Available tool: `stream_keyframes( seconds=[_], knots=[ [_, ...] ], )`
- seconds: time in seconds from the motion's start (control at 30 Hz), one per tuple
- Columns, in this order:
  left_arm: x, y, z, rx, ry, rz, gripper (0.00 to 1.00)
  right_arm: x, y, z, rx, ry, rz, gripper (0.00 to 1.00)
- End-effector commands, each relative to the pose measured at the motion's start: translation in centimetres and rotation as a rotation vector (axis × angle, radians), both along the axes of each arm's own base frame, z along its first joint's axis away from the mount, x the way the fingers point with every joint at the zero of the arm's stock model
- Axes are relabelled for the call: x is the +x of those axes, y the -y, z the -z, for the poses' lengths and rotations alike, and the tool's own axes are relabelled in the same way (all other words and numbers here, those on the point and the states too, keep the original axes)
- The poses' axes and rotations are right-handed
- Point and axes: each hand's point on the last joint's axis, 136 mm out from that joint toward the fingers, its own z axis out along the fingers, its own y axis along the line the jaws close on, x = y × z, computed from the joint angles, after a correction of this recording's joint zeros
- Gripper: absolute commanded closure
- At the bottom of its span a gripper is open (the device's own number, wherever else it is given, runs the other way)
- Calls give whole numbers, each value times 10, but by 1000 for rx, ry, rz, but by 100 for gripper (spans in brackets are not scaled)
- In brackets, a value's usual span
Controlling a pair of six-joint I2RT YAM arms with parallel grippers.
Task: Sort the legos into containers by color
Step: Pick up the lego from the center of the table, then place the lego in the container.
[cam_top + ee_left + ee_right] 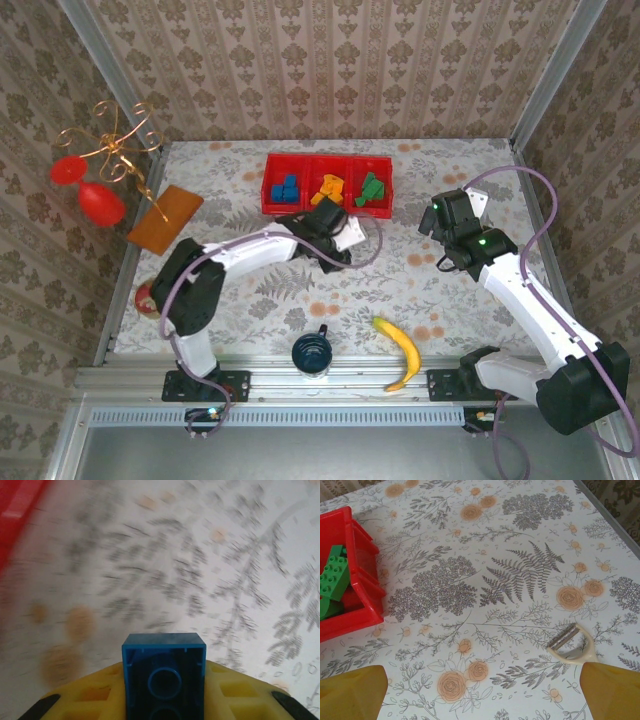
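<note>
Lego (164, 675), blue, bottom cut off, clamped by left fingers (90, 700); right fingers (350, 692) parted.

Left fingers (85, 700) tight on blue lego (164, 672), right fingers (351, 695) wide apart

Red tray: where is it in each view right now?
Top external: tray at upper centre.
Left wrist: blurred red strip in the top-left corner.
Right wrist: at the left edge, green bricks inside.
Shared landmark: floral table cover.

The blue lego (164, 677) runs off the bottom edge, and the tablecloth (200, 570) behind it is blurred.
</note>
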Motion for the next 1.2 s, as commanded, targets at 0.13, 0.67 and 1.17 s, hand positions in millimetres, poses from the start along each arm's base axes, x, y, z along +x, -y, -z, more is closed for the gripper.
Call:
stream_keyframes(
  seconds=[0.13,0.67,1.17],
  knots=[
    [85,-56,-56,-122,111,-383,72,1,5,-8,-16,7,16,0],
    [214,-124,-41,-187,86,-782,71,-1,5,-9,-6,17,18,0],
    [228,-130,-70,-229,143,-811,24,-10,9,-15,-10,53,14,0]
  ],
)
